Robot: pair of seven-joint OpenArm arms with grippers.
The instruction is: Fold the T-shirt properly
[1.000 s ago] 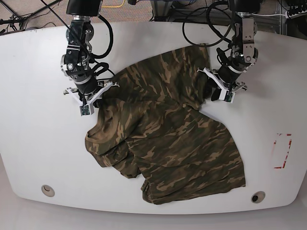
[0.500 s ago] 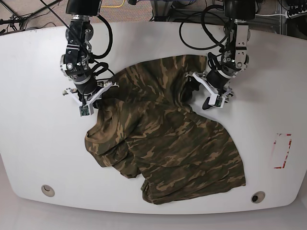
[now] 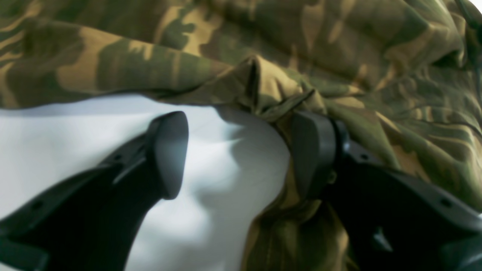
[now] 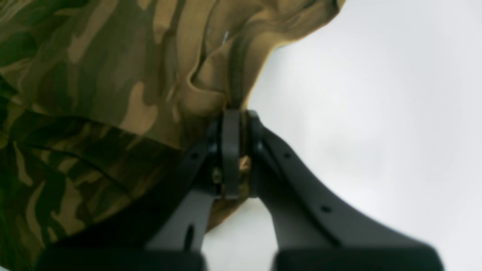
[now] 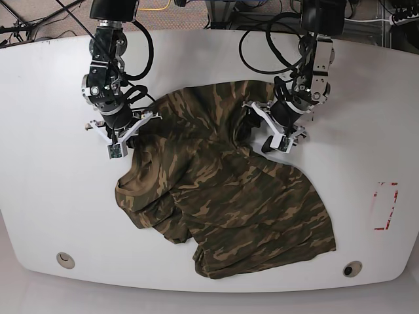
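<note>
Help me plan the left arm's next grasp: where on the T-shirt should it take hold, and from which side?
Probably the raised ridge of cloth at the T-shirt's edge, just ahead of the open left gripper. It stands up off the white table, so come in low from the bare table side, one finger either side of the fold.

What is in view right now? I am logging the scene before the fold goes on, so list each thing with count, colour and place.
T-shirt: one, green, brown and tan camouflage, crumpled across the middle of the table.
Table: one, white, under everything.
Round holes: two, near the table's front corners.
Red outline mark: one, red, on the table at the base view's right edge.
Cables: several, black, at the back behind the arms.
Right gripper: one, black, shut on the T-shirt's edge, at the base view's left.
Left gripper: one, black, jaws apart at the cloth's edge, at the base view's right.
</note>
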